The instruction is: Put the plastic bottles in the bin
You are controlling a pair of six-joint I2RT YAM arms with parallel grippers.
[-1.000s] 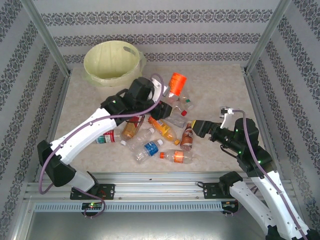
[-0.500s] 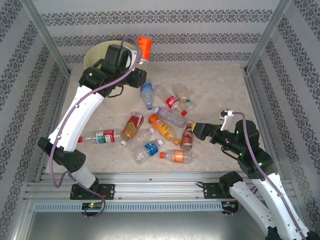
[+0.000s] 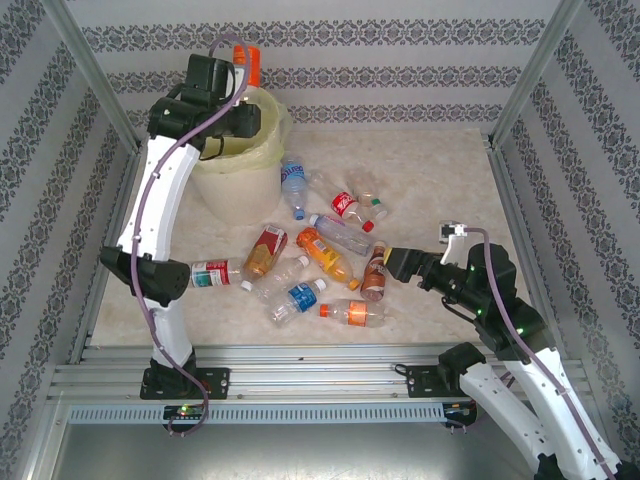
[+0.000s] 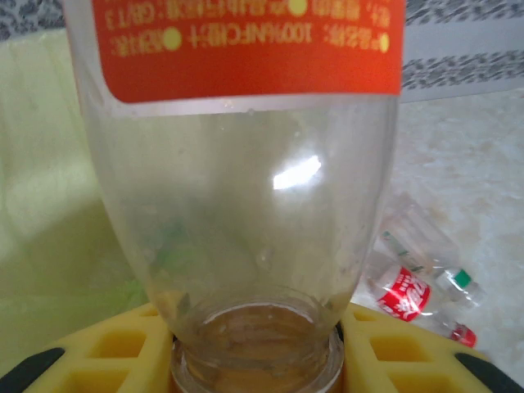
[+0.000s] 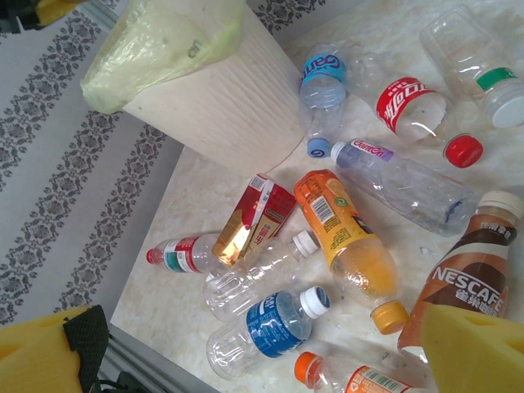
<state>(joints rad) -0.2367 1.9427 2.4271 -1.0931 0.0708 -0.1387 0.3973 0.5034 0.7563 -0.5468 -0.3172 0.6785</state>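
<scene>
Bin [image 3: 236, 188]: round cream-yellow bucket with a pale yellow liner, standing upright at the far left of the table [image 3: 440, 170]. Orange-labelled bottle [image 3: 248, 62]: clear, gripped at its neck, raised beside the bin's far rim. Remaining bottles [image 3: 325, 255]: clear, lying on their sides in a loose cluster near the bin. A blue-labelled one [image 3: 293, 182] lies just beside its wall, and a brown Nescafé bottle [image 3: 376, 272] lies at the cluster's right edge.

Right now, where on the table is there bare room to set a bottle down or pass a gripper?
Bare: the far right of the table, from the green-capped bottle across to the right wall, beyond the open right gripper. Crowded: the middle, where loose bottles lie packed from the bin down to the near rail.
</scene>
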